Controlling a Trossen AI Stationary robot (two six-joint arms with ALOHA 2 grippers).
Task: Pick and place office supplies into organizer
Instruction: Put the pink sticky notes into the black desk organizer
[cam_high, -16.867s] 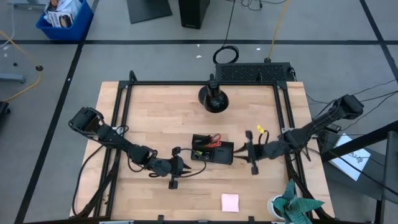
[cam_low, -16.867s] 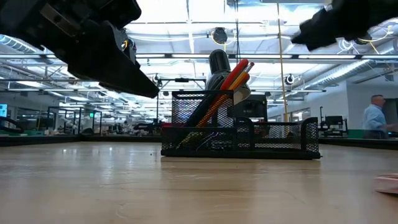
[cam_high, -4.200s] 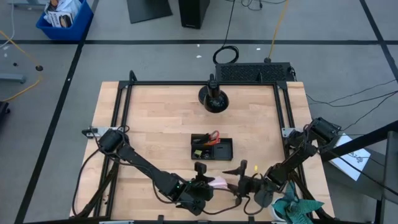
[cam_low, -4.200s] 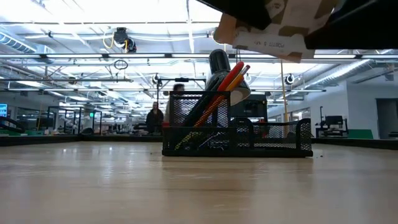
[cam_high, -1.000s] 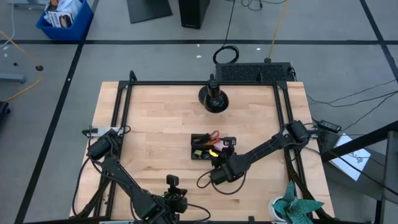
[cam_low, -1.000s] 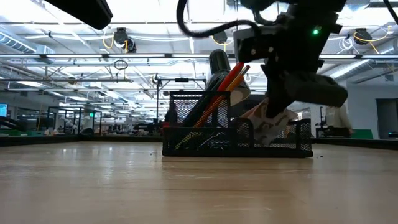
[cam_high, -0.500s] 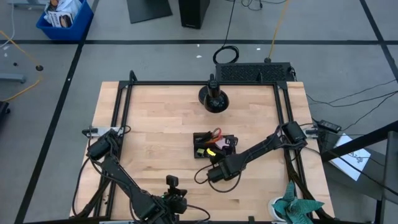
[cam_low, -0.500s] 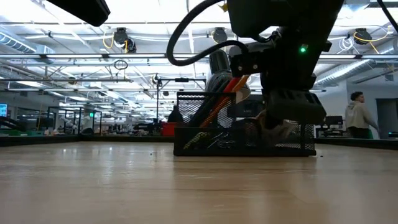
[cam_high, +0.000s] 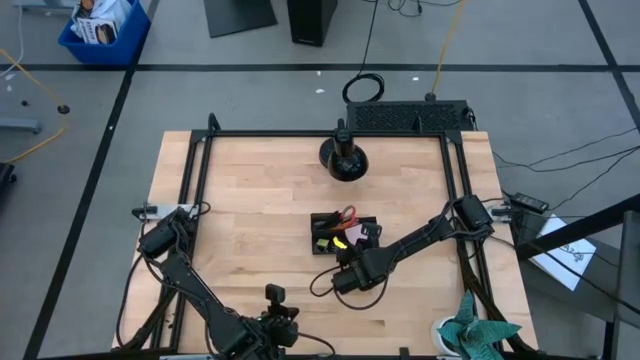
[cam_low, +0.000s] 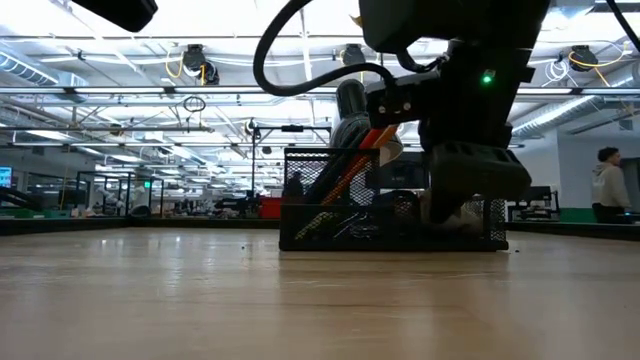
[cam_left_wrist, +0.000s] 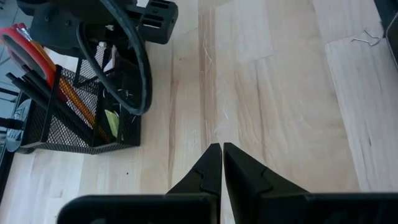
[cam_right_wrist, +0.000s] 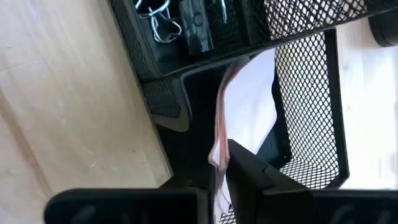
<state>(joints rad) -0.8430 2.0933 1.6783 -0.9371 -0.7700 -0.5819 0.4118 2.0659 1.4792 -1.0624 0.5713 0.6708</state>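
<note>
A light wooden table (cam_high: 250, 210), built of butcher-block strips and bounded by a black metal frame (cam_high: 330, 134), carries only a few items. A black mesh organizer (cam_high: 341, 235) stands on the boards slightly toward the right edge of centre. A round black dome-shaped stand (cam_high: 342, 158) sits near the middle of the far edge. A teal-and-white patterned object (cam_high: 470, 335) rests at the near right corner, partly overhanging the table's edge.
</note>
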